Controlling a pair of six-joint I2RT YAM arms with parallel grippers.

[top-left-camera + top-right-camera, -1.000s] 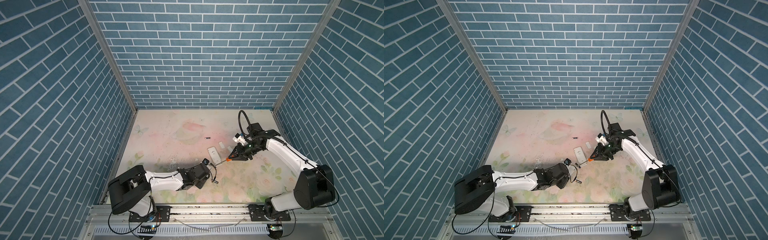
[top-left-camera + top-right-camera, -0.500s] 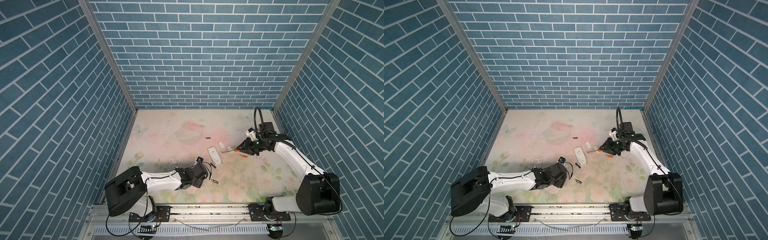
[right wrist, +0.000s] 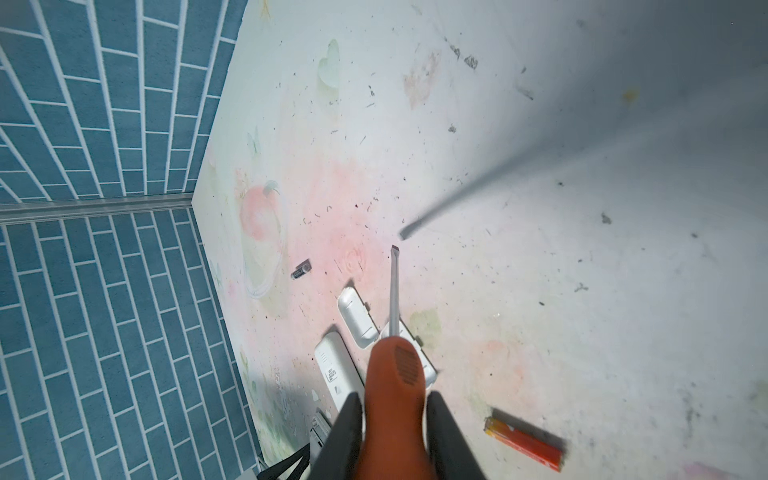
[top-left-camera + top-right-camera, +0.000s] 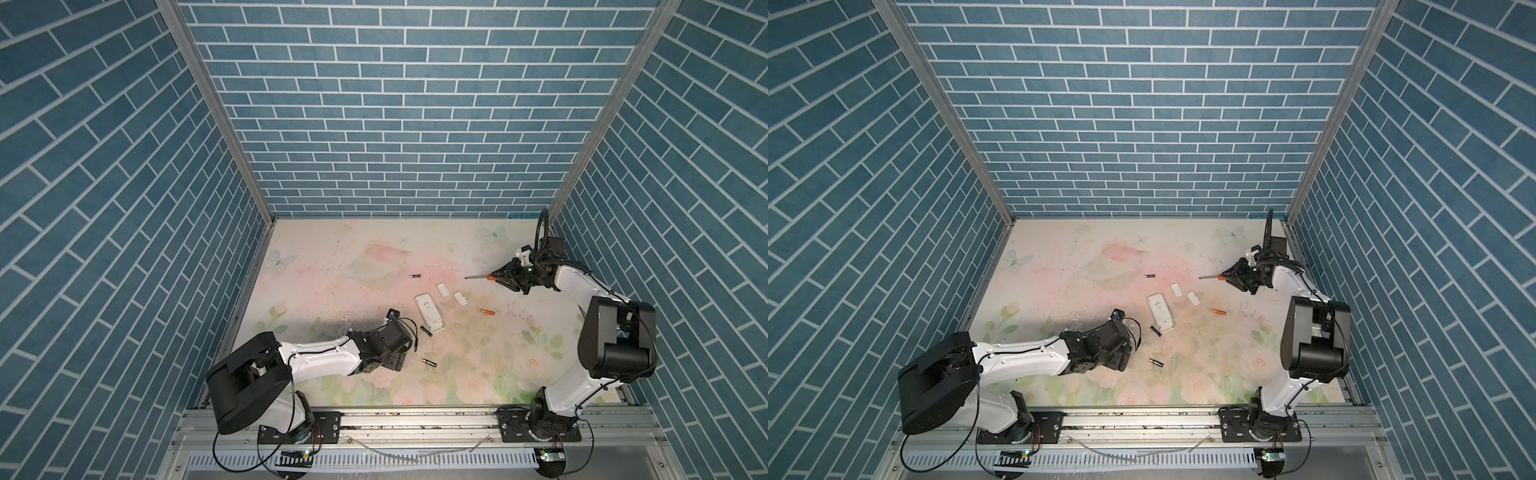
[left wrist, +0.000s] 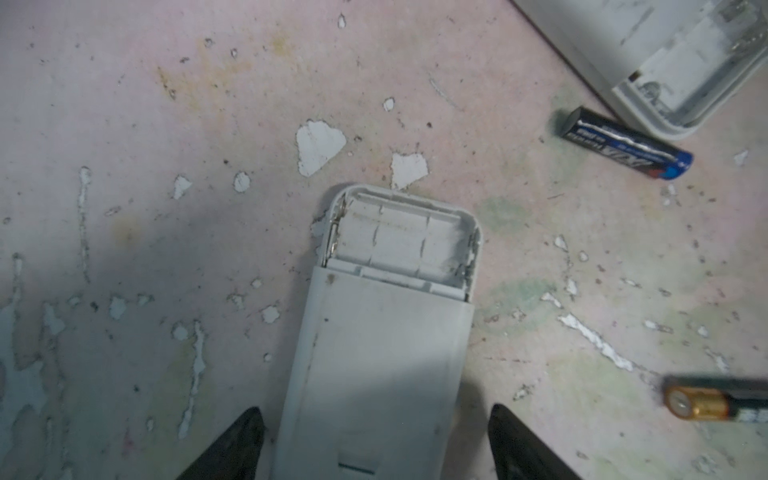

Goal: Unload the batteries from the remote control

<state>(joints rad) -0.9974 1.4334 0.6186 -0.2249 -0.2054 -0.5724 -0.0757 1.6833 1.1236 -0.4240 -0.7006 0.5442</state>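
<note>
The left pincer [image 5: 376, 411] is standing wider than a second ago, its fingers [image 5: 237, 444] flanking a white remote [image 5: 386, 332], seemingly without touching it. The right pincer [image 3: 395, 399], clamping the screwdriver [image 3: 399, 365], is swinging away rightward. Four batteries [image 4: 429, 362] are lying loose on the table [image 4: 332, 291].

Your left arm [image 4: 316, 363] is stretched out low and almost flat, with the wrist tipped so the left gripper [image 5: 376, 419] looks down at a slant. Its jaws are spread wide, one dark fingertip [image 5: 245, 436] on each side of the white remote [image 5: 382, 353] with a gap both sides, so nothing's gripped. Your right arm [image 4: 577, 286] stands tall and folded, forearm reaching away from its base. The right gripper [image 3: 395, 399] is clamped on the orange-handled screwdriver [image 3: 397, 374], whose shaft pokes out ahead of the fingers.
</note>
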